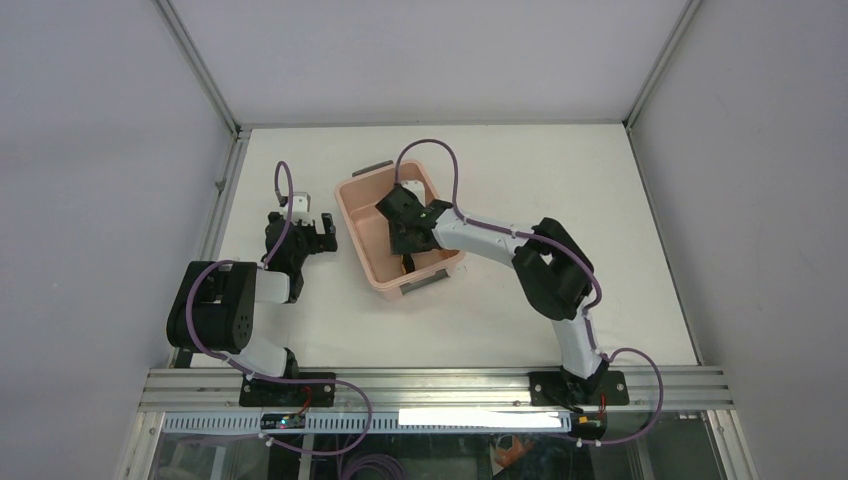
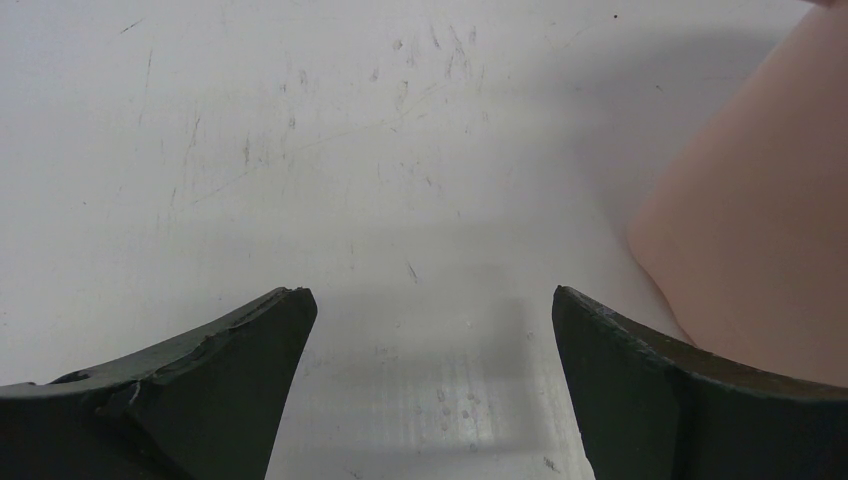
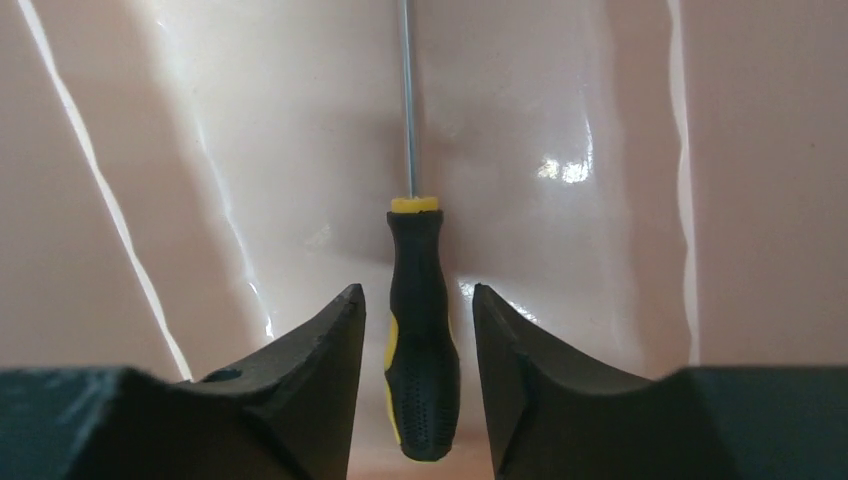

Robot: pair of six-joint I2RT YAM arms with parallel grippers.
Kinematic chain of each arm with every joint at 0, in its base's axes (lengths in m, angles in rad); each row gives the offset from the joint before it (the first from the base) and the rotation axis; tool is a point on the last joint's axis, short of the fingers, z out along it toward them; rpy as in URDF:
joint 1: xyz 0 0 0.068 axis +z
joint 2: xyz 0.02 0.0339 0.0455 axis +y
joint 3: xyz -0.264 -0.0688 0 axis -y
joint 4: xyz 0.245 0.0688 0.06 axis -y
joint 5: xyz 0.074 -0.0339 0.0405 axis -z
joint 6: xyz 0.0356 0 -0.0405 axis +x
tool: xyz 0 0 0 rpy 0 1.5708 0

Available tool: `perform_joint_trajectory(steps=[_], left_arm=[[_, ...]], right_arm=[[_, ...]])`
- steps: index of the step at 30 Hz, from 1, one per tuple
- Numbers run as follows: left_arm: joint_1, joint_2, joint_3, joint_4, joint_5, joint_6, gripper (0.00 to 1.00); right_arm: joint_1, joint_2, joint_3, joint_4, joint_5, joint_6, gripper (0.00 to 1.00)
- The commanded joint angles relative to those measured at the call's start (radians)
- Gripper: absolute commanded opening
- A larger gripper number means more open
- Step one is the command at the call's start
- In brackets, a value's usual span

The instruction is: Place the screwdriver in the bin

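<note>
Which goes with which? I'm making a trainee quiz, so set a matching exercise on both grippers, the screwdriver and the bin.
1 left gripper
2 right gripper
3 screwdriver
4 bin

A salmon-pink, on the table
B open, over bare table
C black and yellow, lying between two fingers
D open, down inside the bin

Pairs: 1-B, 2-D, 3-C, 4-A

The black-and-yellow screwdriver (image 3: 418, 300) lies on the floor of the salmon-pink bin (image 1: 352, 222).
</note>
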Motion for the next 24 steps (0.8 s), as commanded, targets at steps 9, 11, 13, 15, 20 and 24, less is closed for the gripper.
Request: perform_joint_trajectory(steps=[9,11,13,15,20,24], left_arm=[[-0.007,-0.036,0.023,0.026,0.013,-0.019,0.99],[-0.007,-0.035,0.023,0.026,0.013,-0.019,0.99],[-0.006,-0.035,0.023,0.026,0.013,-0.019,0.99],[-0.007,-0.035,0.023,0.026,0.014,-0.019,0.99],[-0.006,-0.035,0.023,0.026,0.012,-0.019,0.99],[-0.008,-0.035,0.023,0.026,0.015,-0.019,0.99]], right_arm=[[0.007,-0.166,0.108,-0.026,-0.031,-0.112,0.6],[0.006,-0.211,0.127,-0.051,-0.037,-0.158,0.64],[0.007,-0.258,0.131,-0.067,-0.036,-0.21,0.72],[0.002,-0.311,0.121,-0.084,-0.025,-0.264,0.82],[-0.082,-0.424,0.072,-0.182,0.021,-0.294,0.95],[-0.256,-0.559,-0.064,-0.182,0.002,-0.282,0.98]])
